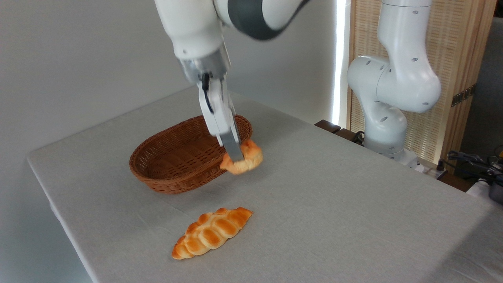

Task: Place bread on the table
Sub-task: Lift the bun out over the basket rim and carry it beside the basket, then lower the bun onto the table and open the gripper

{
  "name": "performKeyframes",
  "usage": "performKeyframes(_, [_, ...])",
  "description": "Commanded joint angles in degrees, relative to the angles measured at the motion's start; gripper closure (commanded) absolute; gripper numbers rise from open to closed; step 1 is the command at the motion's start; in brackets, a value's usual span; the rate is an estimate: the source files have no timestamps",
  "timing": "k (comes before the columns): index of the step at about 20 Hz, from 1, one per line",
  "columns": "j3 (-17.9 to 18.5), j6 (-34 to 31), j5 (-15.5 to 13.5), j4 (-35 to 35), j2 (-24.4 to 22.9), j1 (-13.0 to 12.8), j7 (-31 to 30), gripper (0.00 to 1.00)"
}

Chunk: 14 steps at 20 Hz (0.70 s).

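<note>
From my one camera, I am seeing the gripper (235,157) pinching the bread (243,157). Its fingers (232,146) are closed tight on the little round bun. The bun is looking a bit blurry. It is hanging in the air just to the right of the basket (184,157), next to the basket's right rim. I cannot tell if it is touching the rim. It is not lying on the table (334,196).

The basket is brown and woven, and I am seeing nothing inside it. It is sitting on the grey cloth of the table. In front of the basket, nearer to me, a long braided loaf (212,232) is lying flat on the cloth, well apart from the bun.

The arm is reaching down from above the basket. Far to the right of the basket, the arm's white base (387,118) is standing at the table's back edge.
</note>
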Motion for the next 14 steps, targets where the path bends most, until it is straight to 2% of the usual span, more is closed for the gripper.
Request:
performKeyframes(1, [0.24,6.30,2.91,-7.34,-1.19,-0.41,0.66,0.67])
performKeyframes(3, [0.24,9.63,3.53,-9.98,-1.19,-0.41,0.66,0.65])
performKeyframes(6, [0.24,9.91,3.53,-10.34,-1.19,-0.41,0.66,0.61])
performKeyframes(7, [0.24,9.82,3.53,-10.34,-1.19,-0.41,0.74,0.55])
performKeyframes(10, [0.33,9.65,3.62,-10.34,-1.19,-0.41,0.74,0.44])
performKeyframes(11, [0.33,9.65,3.53,-10.34,-1.19,-0.41,0.66,0.31])
performKeyframes(14, [0.33,9.82,3.62,-10.34,-1.19,-0.41,0.66,0.14])
